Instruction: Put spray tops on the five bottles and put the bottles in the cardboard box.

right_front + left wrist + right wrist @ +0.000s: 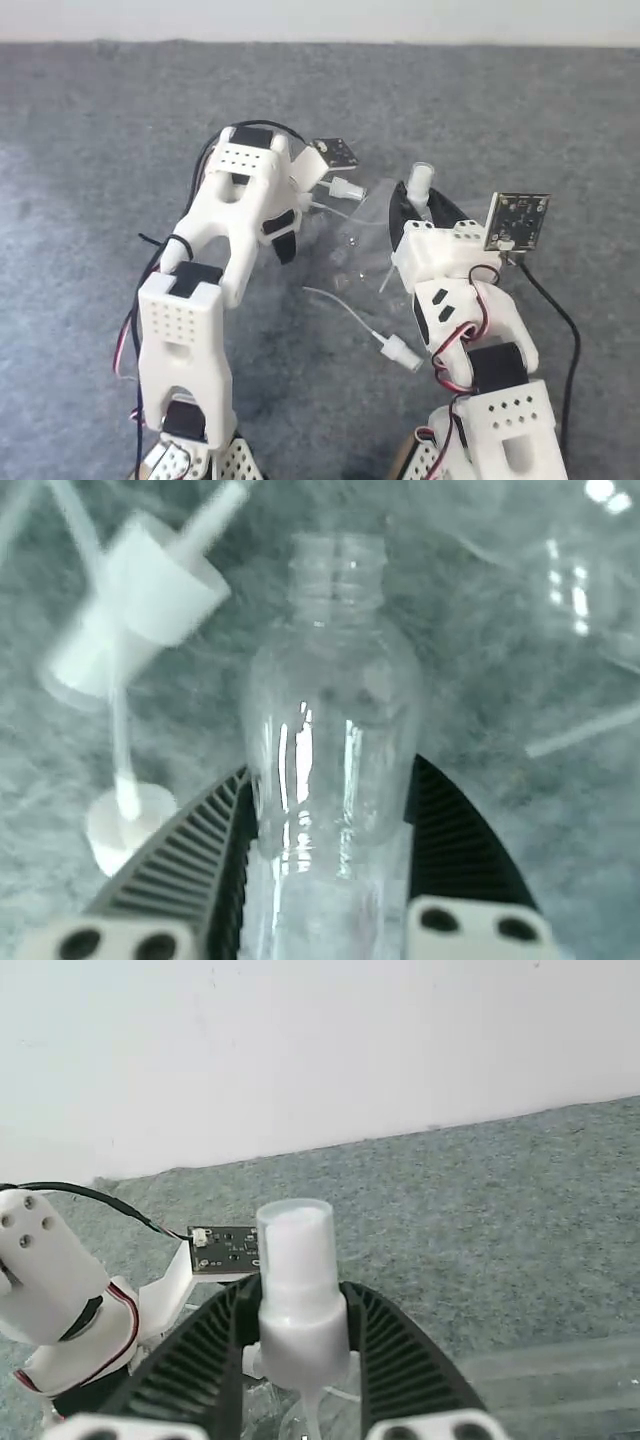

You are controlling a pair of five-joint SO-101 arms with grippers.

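L gripper [330, 772] clamped on a clear bottle [335, 680], jaws on either side of the lower body, neck free and uncapped; prob held that way so a top can go onto the open threads. R gripper [298, 1292] closed round a spray top [296, 1245], nozzle end sticking out past the jaws and dip tube running back btwn them; prob gripped at the collar so the tube can be fed into a neck. In the high view the L arm is on the left of frame w/ its gripper [288, 228] centre-left, and the R gripper [420, 208] is centre-right w/ the spray top [421, 181] poking up above it. The two grippers are near but apart, w/ the bottle [340, 225] btwn them and hard to outline there. My read: step is just gripping the bottle down at the mat, w/ the top still held well above it, not yet joined. High view adds a loose top [400, 350] w/ long tube lying on the grey mat [100, 150] at lower centre, plus a second top [348, 187] just beside the L gripper at upper centre. L wrist view adds the threaded open neck and a white top [150, 590] near the bottle's shoulder. R wrist view adds the exact grip on the spray top, w/ the L arm [50, 1290] farther off
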